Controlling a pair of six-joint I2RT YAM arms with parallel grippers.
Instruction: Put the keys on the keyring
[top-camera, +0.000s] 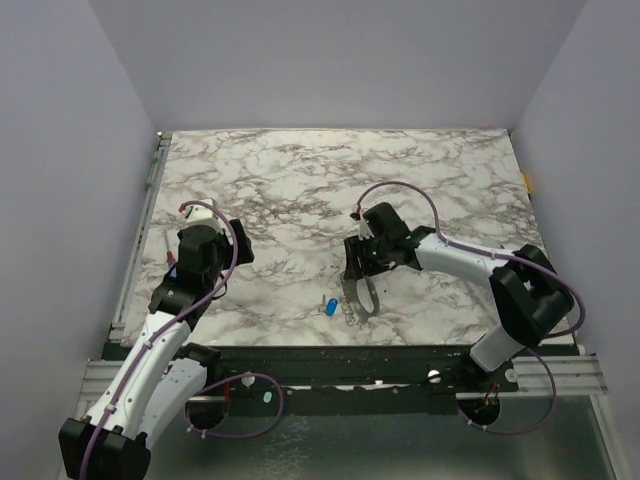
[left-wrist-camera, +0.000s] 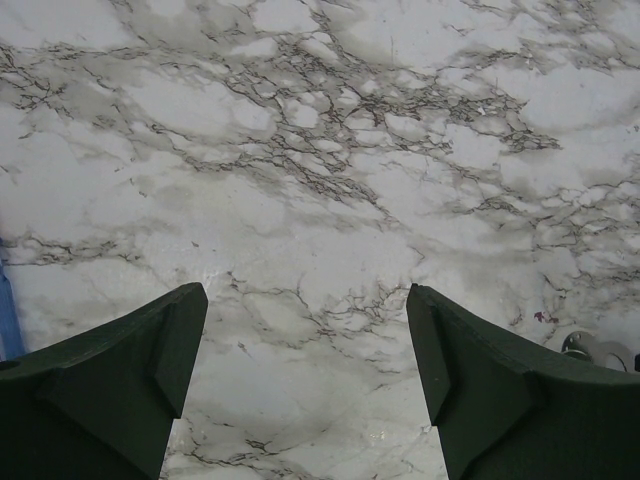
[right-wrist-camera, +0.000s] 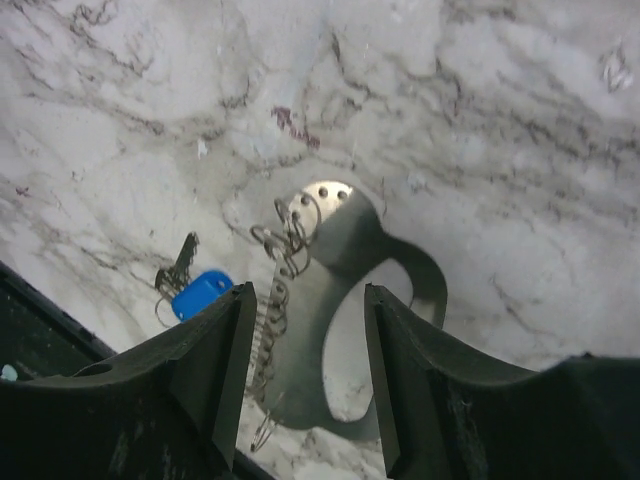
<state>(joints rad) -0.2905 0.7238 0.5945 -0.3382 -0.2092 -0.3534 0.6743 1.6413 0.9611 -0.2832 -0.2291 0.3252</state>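
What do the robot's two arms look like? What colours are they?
Both arms, the left arm and the right arm, have white tube-like links with chunky black joints. A thin purple cable loops along each. The left gripper and right gripper each end in two dark, wedge-shaped fingers.

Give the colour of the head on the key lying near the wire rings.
Bright blue; the key head shows best in the right wrist view.
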